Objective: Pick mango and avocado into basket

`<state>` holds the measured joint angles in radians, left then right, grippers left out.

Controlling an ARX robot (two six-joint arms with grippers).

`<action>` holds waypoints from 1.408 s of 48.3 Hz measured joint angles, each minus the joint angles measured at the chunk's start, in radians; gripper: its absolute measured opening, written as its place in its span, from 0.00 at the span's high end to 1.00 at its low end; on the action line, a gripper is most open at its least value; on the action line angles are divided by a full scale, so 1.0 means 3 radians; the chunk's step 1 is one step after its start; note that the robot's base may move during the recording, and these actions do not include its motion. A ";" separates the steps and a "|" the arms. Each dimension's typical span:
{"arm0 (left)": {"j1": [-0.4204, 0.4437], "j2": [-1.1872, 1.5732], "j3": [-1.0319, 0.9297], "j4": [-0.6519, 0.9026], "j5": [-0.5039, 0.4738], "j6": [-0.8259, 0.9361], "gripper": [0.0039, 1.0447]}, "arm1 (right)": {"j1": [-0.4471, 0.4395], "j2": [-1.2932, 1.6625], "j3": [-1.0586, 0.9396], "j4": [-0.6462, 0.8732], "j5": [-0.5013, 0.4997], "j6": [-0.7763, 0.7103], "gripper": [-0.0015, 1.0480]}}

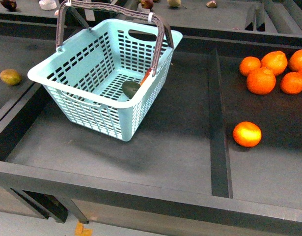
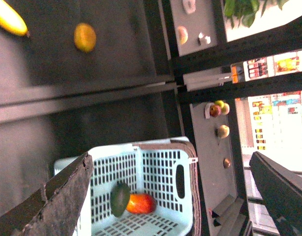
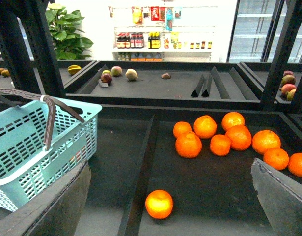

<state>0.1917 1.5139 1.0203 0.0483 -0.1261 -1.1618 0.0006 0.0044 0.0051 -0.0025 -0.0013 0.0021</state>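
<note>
Left claw (image 2: 170, 196) and right claw (image 3: 170, 206): spread wide, holding nothing. Basket (image 1: 72, 78) contains avocado (image 1: 131, 89) touching mango (image 2: 140, 203).

A shop: dark produce bins (image 1: 190, 123), stocked shelves (image 3: 163, 39), fridge doors (image 3: 259, 29).

Front view: looks down from the body onto the basket (image 1: 92, 78) and oranges (image 1: 261, 80). Left wrist view: high above the basket (image 2: 160, 172), rotated sideways. Right wrist view: low, level, facing the oranges (image 3: 189, 144); basket (image 3: 33, 142) at edge.
</note>
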 joint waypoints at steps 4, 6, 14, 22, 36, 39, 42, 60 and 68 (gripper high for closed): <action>0.0254 -0.0554 -0.0450 0.0172 0.0071 0.0546 0.07 | 0.0000 0.0000 0.0000 0.0000 0.0000 0.0000 0.07; 0.0292 -0.0683 -0.0605 0.0245 0.0103 0.0763 0.07 | 0.0000 0.0000 0.0000 0.0000 0.0000 0.0000 0.07; 0.0333 -0.0787 -0.0757 0.0470 0.0366 0.1307 0.10 | 0.0000 0.0000 0.0000 0.0000 0.0000 0.0000 0.07; 0.0156 -0.1171 -0.1802 0.2101 0.1205 0.3352 0.48 | 0.0000 0.0000 0.0000 0.0000 -0.0001 0.0000 0.07; -0.0196 -0.1906 -0.2660 0.2210 0.0834 0.3808 0.97 | 0.0000 0.0000 0.0000 0.0000 0.0000 0.0000 0.07; -0.0261 -0.2076 -0.2786 0.2182 0.0785 0.3813 0.97 | 0.0000 0.0000 0.0000 0.0000 0.0000 0.0001 0.07; -0.0317 -0.2225 -0.2886 0.2127 0.0746 0.3820 0.97 | 0.0000 0.0000 0.0000 0.0000 0.0000 0.0000 0.07; -0.0632 -0.3043 -0.3218 0.1643 0.0421 0.3845 0.97 | 0.0000 0.0000 0.0000 0.0000 0.0000 0.0001 0.07; -0.0633 -0.3225 -0.3339 0.1628 0.0423 0.3848 0.97 | 0.0000 0.0000 0.0000 -0.0001 0.0001 0.0000 0.07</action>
<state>0.0017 0.5465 0.0185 0.5365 0.0010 -0.0074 0.0006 0.0044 0.0051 -0.0029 -0.0010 0.0021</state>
